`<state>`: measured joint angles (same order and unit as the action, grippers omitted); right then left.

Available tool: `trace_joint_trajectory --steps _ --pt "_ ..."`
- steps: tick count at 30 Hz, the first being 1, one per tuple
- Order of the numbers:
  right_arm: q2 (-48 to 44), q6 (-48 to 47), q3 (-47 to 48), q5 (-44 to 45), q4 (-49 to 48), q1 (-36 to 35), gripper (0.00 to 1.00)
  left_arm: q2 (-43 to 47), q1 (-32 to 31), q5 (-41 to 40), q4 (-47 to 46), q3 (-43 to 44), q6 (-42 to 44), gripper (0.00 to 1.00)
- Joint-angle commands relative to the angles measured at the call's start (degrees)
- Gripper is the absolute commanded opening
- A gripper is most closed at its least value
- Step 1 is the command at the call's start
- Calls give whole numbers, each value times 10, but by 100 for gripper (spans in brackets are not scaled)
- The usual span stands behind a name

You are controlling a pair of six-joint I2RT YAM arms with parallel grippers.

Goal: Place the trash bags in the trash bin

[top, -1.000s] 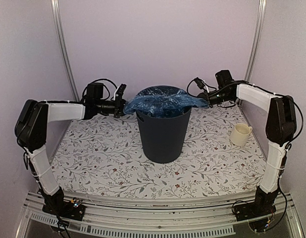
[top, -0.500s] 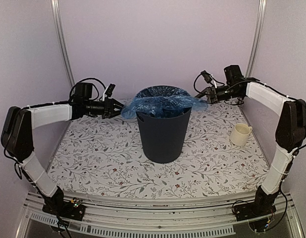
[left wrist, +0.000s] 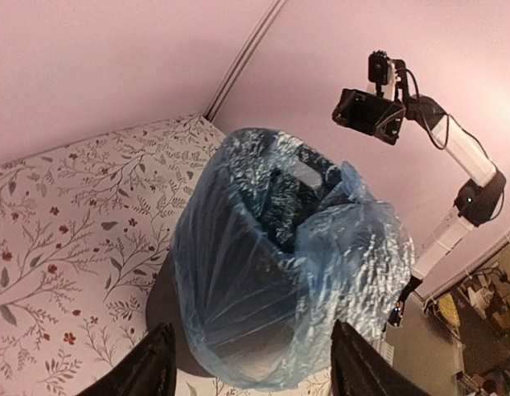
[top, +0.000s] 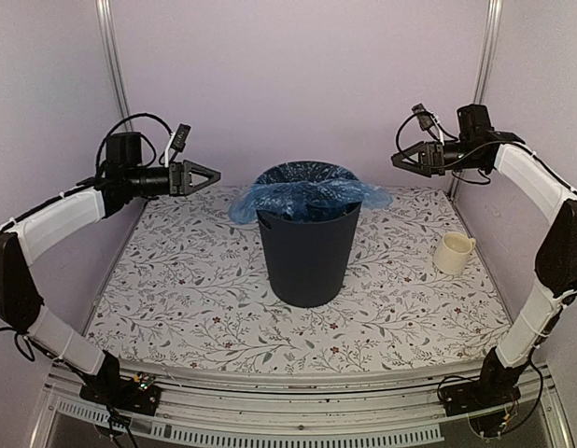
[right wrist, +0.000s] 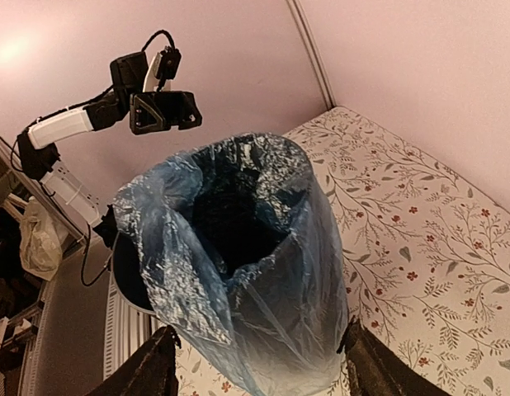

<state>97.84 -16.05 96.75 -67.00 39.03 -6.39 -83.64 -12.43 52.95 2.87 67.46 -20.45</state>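
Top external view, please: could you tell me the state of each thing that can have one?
trash bin: upright, lined.
trash bag: inside the trash bin, mouth open, edge folded over the rim.
left gripper: open, empty, apart from the trash bag.
right gripper: open, empty, apart from the trash bag.
mug: upright, apart from the trash bin.

Standing upright mid-surface, dark navy, round and tapering downward, as the trash bin; lining it and spilling over its rim, crinkling, translucent light-blue, flaring out to both sides, as the trash bag.
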Motion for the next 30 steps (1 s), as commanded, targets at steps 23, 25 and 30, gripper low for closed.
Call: trace_joint_trajectory --steps 23,25,30 --pt "61 -198 99 -4 179 -114 55 -36 -110 25 134 71 169 45" --pt "61 -204 99 -3 185 -117 51 -33 -114 26 145 72 176 42" --pt "67 -218 98 6 207 -128 42 -31 -121 26 158 69 180 28"
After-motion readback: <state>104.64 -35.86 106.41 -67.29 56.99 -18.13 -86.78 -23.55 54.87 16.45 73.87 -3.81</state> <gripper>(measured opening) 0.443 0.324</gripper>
